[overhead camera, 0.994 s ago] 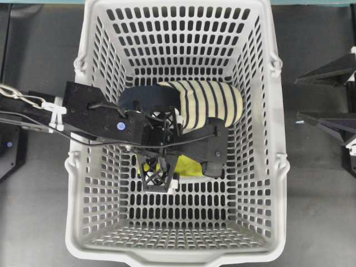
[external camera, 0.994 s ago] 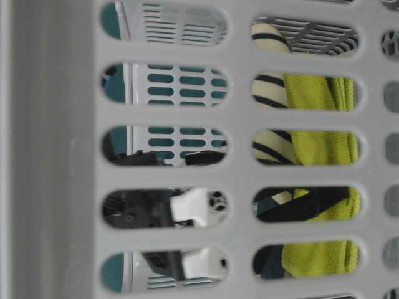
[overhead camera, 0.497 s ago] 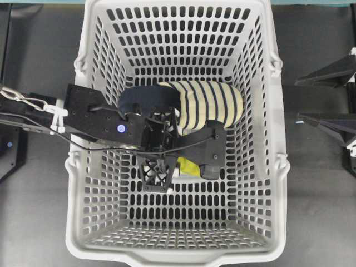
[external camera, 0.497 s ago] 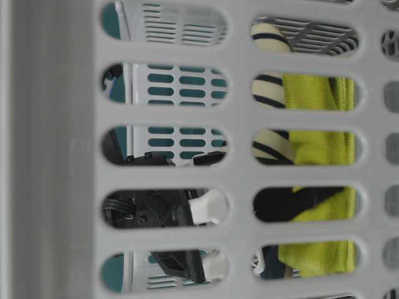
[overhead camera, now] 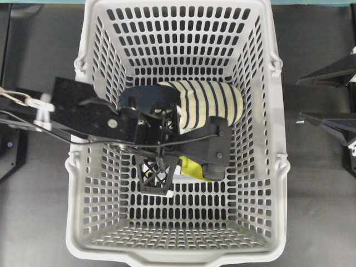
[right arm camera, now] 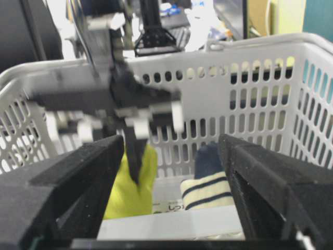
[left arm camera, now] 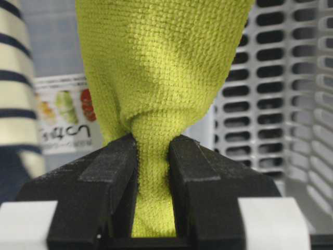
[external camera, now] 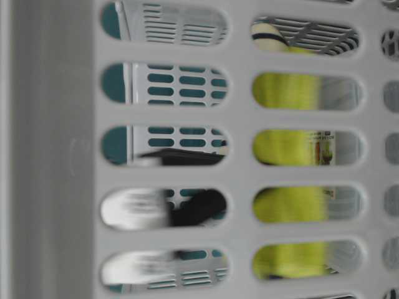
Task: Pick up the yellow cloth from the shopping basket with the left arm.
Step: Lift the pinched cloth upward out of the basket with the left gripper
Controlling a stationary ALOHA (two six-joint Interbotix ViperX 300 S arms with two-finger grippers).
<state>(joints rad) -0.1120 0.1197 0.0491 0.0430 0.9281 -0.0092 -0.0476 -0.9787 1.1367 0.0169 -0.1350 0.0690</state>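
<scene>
The yellow cloth [left arm camera: 156, 67] hangs bunched from my left gripper [left arm camera: 152, 156], whose jaws are shut on its pinched top. In the overhead view only a small yellow patch of the cloth [overhead camera: 192, 166] shows under the left gripper [overhead camera: 186, 167], inside the grey shopping basket [overhead camera: 83, 167]. The table-level view shows the cloth [external camera: 287, 149] blurred behind the basket wall [external camera: 56, 156]. The right wrist view shows the cloth [right arm camera: 130, 192] dangling above the basket floor. My right gripper [overhead camera: 312, 99] is open and empty outside the basket's right side.
A cream-and-navy striped slipper [overhead camera: 208, 105] lies in the basket just behind the left gripper and also shows in the right wrist view [right arm camera: 208, 190]. A clear plastic container with a printed label [left arm camera: 62, 112] lies on the basket floor. The basket's tall slotted walls [right arm camera: 208, 49] enclose the left gripper.
My left gripper has risen with the yellow cloth in it. The cloth now hangs off the basket floor, and the table-level view is blurred by the motion. The right arm has not moved.
</scene>
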